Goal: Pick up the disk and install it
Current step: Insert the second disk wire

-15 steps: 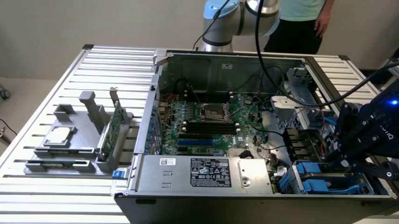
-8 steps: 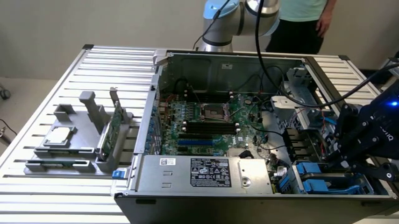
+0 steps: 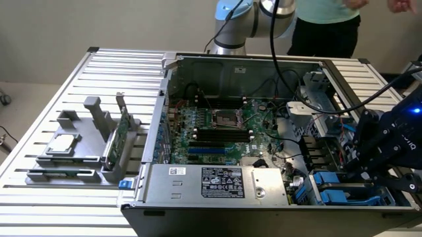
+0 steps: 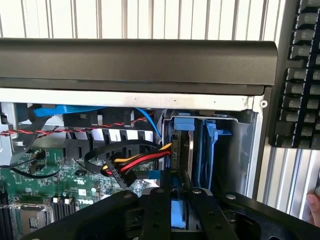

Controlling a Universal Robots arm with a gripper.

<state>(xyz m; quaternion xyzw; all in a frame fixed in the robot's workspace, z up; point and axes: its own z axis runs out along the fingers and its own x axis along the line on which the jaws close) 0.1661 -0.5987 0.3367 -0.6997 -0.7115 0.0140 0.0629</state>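
A white slatted metal surface [image 3: 39,148] carries everything. On the exterior view's right stands an open black computer case [image 3: 264,212], its motherboard exposed. On the exterior view's left sits a grey plastic fixture [image 3: 76,153], holding a small square silver chip and an upright green circuit card. A black keyboard [image 4: 300,75] lies just beside the case.
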